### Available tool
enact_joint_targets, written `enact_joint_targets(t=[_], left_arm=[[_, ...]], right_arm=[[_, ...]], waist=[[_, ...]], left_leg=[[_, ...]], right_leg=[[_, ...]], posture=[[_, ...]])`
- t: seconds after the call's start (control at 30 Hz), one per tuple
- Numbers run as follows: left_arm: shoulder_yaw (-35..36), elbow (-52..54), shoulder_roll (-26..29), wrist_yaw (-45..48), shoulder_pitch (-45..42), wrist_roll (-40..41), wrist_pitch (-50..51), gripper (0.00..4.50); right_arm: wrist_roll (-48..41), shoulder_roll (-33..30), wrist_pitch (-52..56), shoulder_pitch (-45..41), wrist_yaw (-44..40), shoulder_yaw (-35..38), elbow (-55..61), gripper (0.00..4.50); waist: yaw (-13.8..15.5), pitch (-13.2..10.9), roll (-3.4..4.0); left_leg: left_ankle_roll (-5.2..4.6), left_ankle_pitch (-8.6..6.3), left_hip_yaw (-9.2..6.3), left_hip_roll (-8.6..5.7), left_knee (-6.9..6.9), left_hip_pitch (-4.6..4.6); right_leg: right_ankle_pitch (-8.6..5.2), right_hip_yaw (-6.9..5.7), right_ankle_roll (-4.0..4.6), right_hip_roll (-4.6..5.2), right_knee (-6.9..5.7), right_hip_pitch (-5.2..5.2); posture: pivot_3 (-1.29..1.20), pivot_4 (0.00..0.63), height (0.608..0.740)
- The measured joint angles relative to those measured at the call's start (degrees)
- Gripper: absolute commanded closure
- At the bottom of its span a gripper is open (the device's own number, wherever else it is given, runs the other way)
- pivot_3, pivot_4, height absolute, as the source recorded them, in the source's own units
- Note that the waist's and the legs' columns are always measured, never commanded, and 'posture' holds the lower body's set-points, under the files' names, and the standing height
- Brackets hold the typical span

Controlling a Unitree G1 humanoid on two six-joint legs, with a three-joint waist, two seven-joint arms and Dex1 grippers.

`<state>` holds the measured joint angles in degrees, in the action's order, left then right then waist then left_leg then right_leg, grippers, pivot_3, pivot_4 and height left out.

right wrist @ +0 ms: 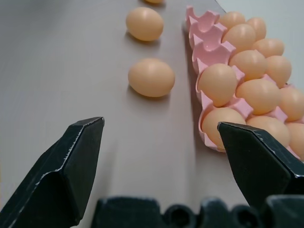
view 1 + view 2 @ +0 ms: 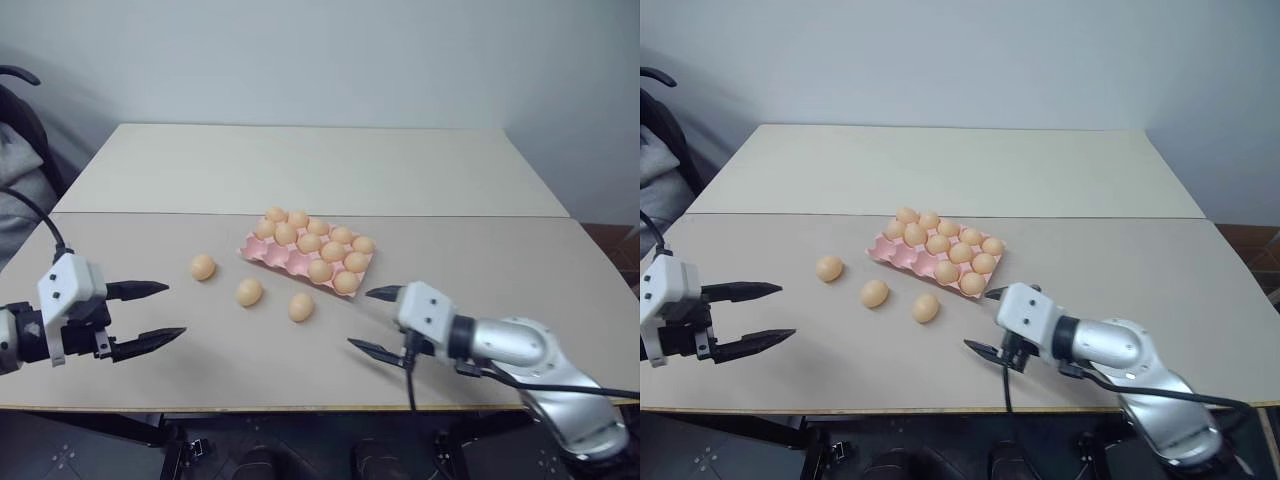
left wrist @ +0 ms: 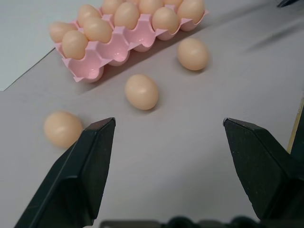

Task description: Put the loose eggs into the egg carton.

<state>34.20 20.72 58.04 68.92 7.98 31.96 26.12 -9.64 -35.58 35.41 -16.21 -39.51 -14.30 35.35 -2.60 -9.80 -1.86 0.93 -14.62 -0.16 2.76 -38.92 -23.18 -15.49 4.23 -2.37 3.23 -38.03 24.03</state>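
Evenly and softly lit, moderately bright, with no harsh glare anywhere. Faint, diffuse shadows lying close under the small pale orange-tan eggs (image 3: 141,91) on the matte beige tabletop (image 2: 180,230), and a soft dark band along the near side of the pink moulded egg tray (image 3: 118,50). Gentle highlights on the egg tops. Slightly soft overall in the head views. Close up in the wrist views, black gripper fingers (image 1: 66,166) a little blurred at the frame's lower edge, eggs beyond reasonably sharp.
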Motion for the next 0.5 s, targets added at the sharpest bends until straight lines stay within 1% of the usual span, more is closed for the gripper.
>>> enact_joint_targets(t=[0.17, 0.27, 0.33, 0.5], left_arm=[[0.5, 0.2, 0.0, -0.3, 1.0, -0.4, 0.0, 0.57], [0.8, 0.9, -0.1, -0.6, 2.2, -0.6, 0.0, 0.57], [1.0, 1.1, -0.1, -0.8, 3.1, -1.2, 0.0, 0.57], [2.6, 1.0, 0.1, -0.8, 5.8, -3.0, 0.0, 0.57]], right_arm=[[6.7, 8.5, -1.7, -5.4, 4.8, -8.6, -9.4, 0.04], [9.5, 12.6, -3.7, -7.7, 6.1, -12.0, -15.2, 0.04], [10.5, 14.8, -4.5, -8.7, 6.8, -12.6, -18.1, 0.04], [12.9, 17.5, -7.1, -10.5, 7.5, -13.6, -23.3, 0.04]], waist=[[0.1, 0.0, 0.0], [0.0, 0.0, 0.0], [0.0, 0.0, 0.01], [0.1, 0.0, 0.0]], left_leg=[[0.0, 0.0, 0.0, 0.01, 0.03, -0.06], [0.02, 0.01, 0.0, 0.01, 0.02, -0.07], [0.02, 0.01, -0.01, 0.01, 0.02, -0.04], [0.02, 0.01, -0.01, 0.01, 0.03, -0.05]], right_leg=[[-0.01, -0.01, 0.01, -0.01, -0.01, 0.08], [0.0, -0.01, 0.02, 0.0, -0.01, 0.08], [0.0, -0.02, 0.02, 0.0, -0.04, 0.08], [0.0, -0.03, 0.02, 0.0, -0.03, 0.07]], posture=[[0.0, 0.15, 0.74], [0.0, 0.15, 0.74], [0.0, 0.15, 0.74], [0.0, 0.15, 0.74]])
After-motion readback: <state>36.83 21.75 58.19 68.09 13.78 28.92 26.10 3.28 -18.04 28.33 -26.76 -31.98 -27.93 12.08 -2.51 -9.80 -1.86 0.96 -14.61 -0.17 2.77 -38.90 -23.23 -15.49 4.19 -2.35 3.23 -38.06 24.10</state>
